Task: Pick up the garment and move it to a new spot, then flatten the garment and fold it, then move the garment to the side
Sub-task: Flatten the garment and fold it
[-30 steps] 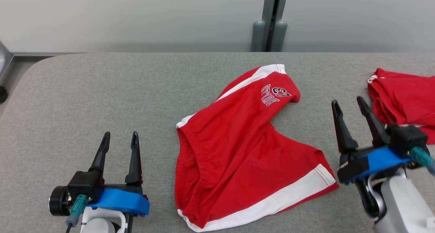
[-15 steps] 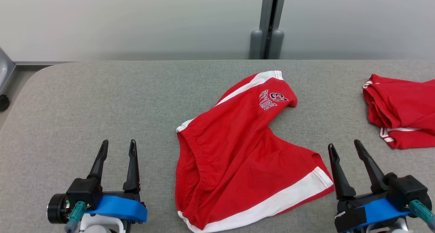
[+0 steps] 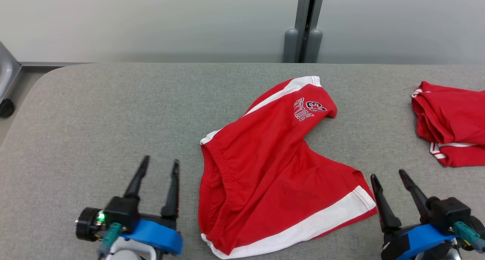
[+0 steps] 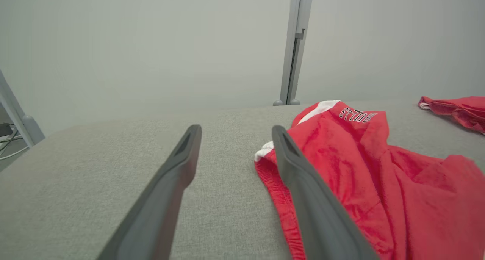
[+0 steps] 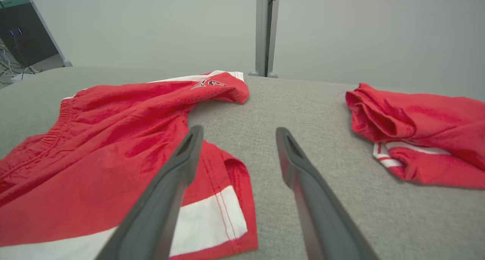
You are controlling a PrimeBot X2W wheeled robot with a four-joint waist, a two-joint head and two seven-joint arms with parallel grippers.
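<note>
Plainly, the red shorts (image 3: pixel 273 169) lie rumpled on the table (image 3: pixel 94 112) between the left gripper (image 3: pixel 161 160) and the right gripper (image 3: pixel 387 174). Their elastic waistband (image 3: pixel 206 184) is just beside the left one, and the white-banded hem (image 3: pixel 341 210) just beside the right. Both grippers stand spread, holding nothing. This is light, limp cloth, likely to sag and bunch, so the waistband corners look the surest hold. The long axis runs from the waistband rightward, with the printed leg (image 3: pixel 303 104) angling away.
</note>
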